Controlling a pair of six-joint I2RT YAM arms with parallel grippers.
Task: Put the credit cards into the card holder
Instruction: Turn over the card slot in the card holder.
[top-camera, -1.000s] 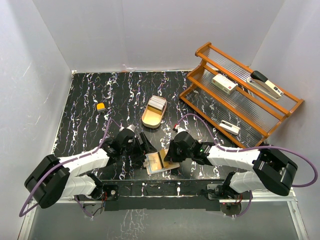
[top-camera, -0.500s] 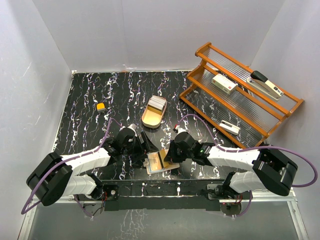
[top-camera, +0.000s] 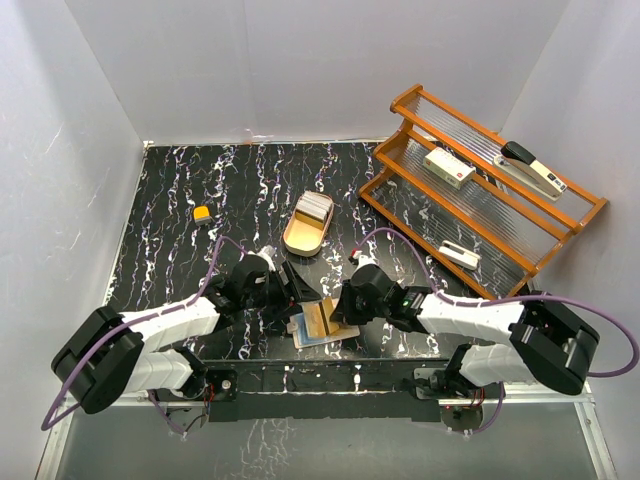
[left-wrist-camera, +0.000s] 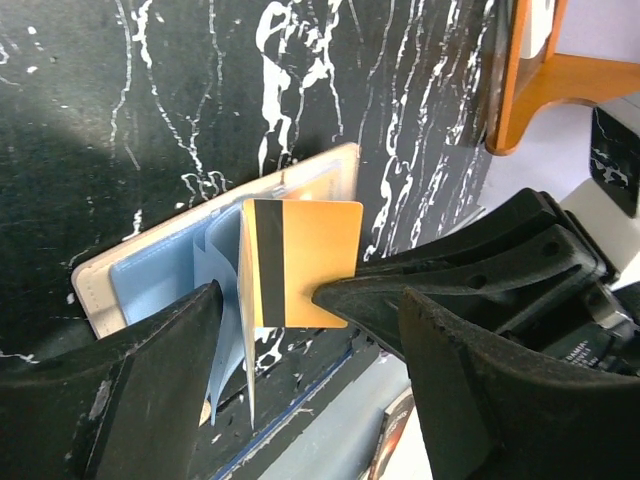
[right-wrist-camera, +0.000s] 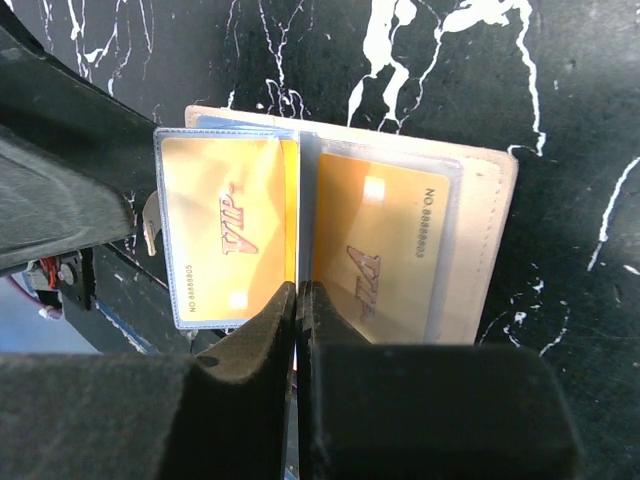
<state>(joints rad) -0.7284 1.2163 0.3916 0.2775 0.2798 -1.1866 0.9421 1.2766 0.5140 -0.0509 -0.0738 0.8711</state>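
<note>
The tan card holder (top-camera: 322, 327) lies open near the table's front edge, with pale blue clear sleeves (left-wrist-camera: 165, 285). Two gold cards sit in its sleeves (right-wrist-camera: 225, 225) (right-wrist-camera: 385, 250). My right gripper (top-camera: 337, 315) is shut on a gold card with a black stripe (left-wrist-camera: 300, 262) and holds it on edge over the holder's fold; that card shows only as a thin line in the right wrist view (right-wrist-camera: 300, 330). My left gripper (top-camera: 297, 290) is open, its jaws standing either side of the upright sleeve and card (left-wrist-camera: 310, 400). A stack of pale cards (top-camera: 314, 205) lies in the gold oval tray (top-camera: 300, 238).
A wooden rack (top-camera: 480, 200) at the right holds a white box with a red mark (top-camera: 449, 167), a stapler (top-camera: 533, 168) and a small white item (top-camera: 458, 254). A small orange object (top-camera: 202, 213) lies at the left. The table's front edge (top-camera: 330, 365) is just in front of the holder.
My left gripper has risen slightly, its fingers over the holder. My right gripper has stayed in place with the card, still over the holder.
</note>
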